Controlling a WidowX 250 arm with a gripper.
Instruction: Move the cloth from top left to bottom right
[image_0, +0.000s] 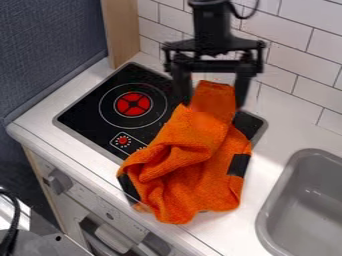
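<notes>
The gripper (212, 102) hangs over the right part of the stove, pointing down. Its two fingers are wide apart, one on each side of the upper end of the orange cloth (190, 160). That narrow end lies between the fingers without being visibly pinched. From there the cloth spreads in folds over the stove's right side and the white counter to the front edge, with dark patches at its left and right sides.
The black stove top (93, 110) with a red burner and a red-marked knob is left of the cloth. A grey sink (304, 200) is set into the counter at the right. White tiled wall (294, 65) stands behind, with a wooden post (121, 30) at the back left.
</notes>
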